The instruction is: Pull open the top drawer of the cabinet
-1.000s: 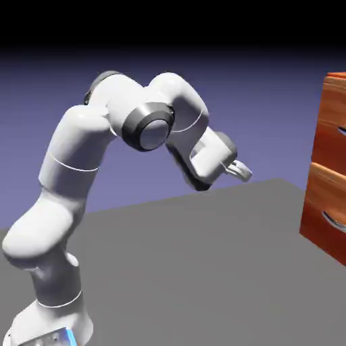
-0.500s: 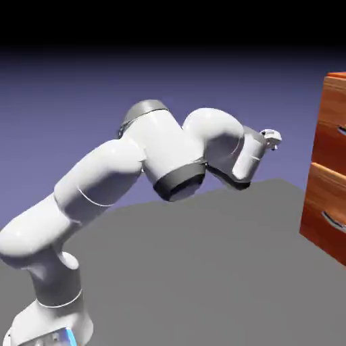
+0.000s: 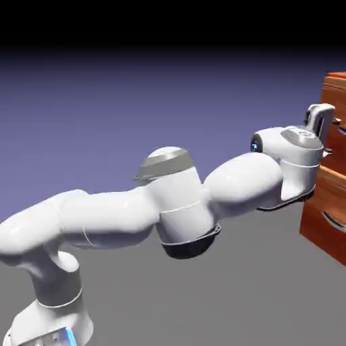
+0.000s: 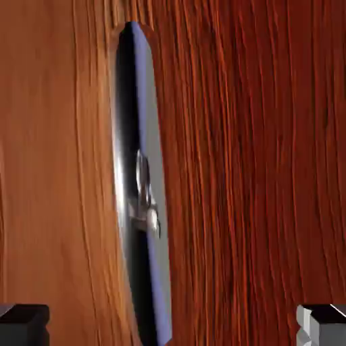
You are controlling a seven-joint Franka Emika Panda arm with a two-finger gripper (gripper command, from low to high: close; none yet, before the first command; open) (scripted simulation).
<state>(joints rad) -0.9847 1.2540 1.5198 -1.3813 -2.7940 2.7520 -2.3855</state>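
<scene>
Currently: top drawer (image 4: 257,169), glossy reddish-brown; its silver handle (image 4: 142,196) runs lengthwise up the hand view; gripper (image 4: 173,323) jaws released, facing it.

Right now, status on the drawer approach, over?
End effector open, nothing held. Handle of top drawer ahead of the fingertips, not yet gripped. Drawer looks shut. Nothing in the way.
</scene>
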